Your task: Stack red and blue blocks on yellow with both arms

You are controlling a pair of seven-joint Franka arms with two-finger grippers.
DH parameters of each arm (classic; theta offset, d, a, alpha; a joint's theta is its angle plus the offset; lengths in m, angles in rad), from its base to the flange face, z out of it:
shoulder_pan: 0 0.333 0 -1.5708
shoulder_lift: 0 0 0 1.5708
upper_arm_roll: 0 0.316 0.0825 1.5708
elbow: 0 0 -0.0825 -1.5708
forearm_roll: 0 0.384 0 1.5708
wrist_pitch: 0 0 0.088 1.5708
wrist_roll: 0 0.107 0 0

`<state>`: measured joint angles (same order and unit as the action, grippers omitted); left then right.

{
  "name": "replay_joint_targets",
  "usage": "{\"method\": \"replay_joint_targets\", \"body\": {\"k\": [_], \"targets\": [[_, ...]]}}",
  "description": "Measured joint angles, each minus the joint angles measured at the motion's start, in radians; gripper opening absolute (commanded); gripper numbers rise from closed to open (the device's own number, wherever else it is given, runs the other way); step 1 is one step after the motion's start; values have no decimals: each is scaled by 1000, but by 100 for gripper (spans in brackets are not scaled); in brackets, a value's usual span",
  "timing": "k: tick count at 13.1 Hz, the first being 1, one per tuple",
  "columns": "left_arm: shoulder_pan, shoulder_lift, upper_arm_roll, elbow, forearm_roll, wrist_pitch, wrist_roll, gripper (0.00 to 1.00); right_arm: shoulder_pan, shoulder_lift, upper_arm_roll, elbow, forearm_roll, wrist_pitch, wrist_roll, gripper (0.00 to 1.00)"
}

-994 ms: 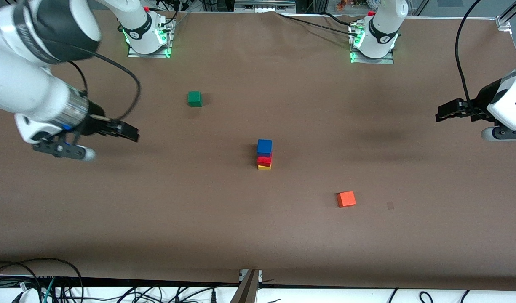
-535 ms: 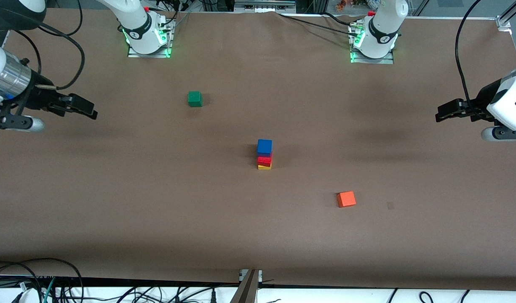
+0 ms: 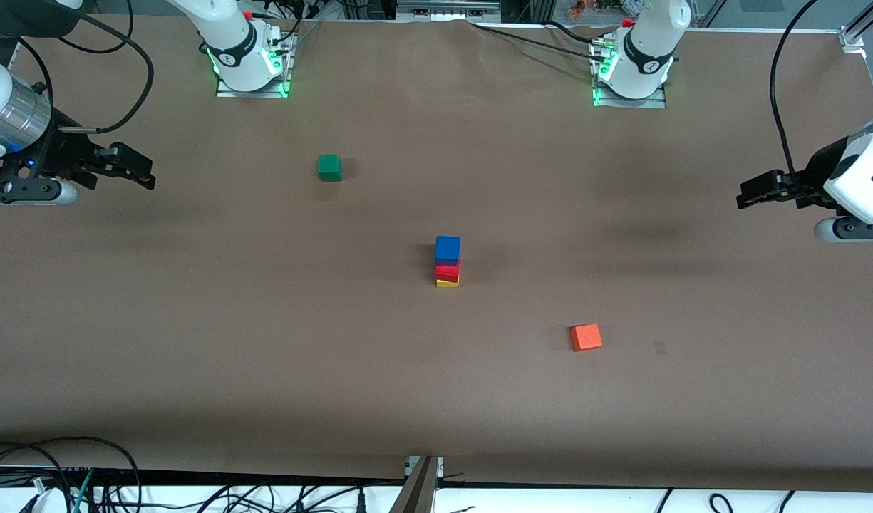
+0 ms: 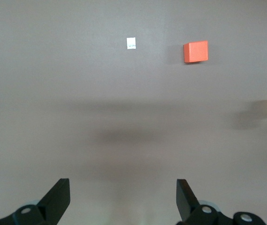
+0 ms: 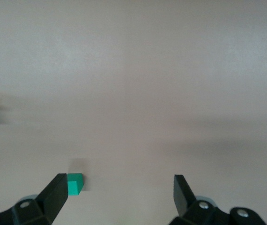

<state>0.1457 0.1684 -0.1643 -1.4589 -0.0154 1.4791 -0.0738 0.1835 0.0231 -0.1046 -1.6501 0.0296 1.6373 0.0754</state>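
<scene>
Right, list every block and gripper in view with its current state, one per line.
Small matte blue cube: top of the stack, on the red cube.
Red cube: on the yellow cube.
Yellow cube: stack base, on the table.
Green cube: loose.
Orange cube: loose.
Left gripper: open, empty.
Right gripper: open, empty.

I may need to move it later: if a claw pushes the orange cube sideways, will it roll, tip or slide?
The orange cube lies flat on the brown table, so it would probably slide. Its square faces make rolling unlikely. It looks rigid, probably light.
</scene>
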Motion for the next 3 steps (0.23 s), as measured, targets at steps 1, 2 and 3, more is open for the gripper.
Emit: {"method": "replay_joint_targets", "body": {"k": [1, 2, 3], "targets": [[0, 1, 0, 0, 0, 0, 0, 100, 0, 0, 0, 0, 0, 2, -7, 100], [0, 1, 0, 1, 0, 0, 0, 100, 0, 0, 0, 0, 0, 3, -11, 100], [0, 1, 0, 1, 0, 0, 0, 100, 0, 0, 1, 1, 0, 5, -14, 100]]}}
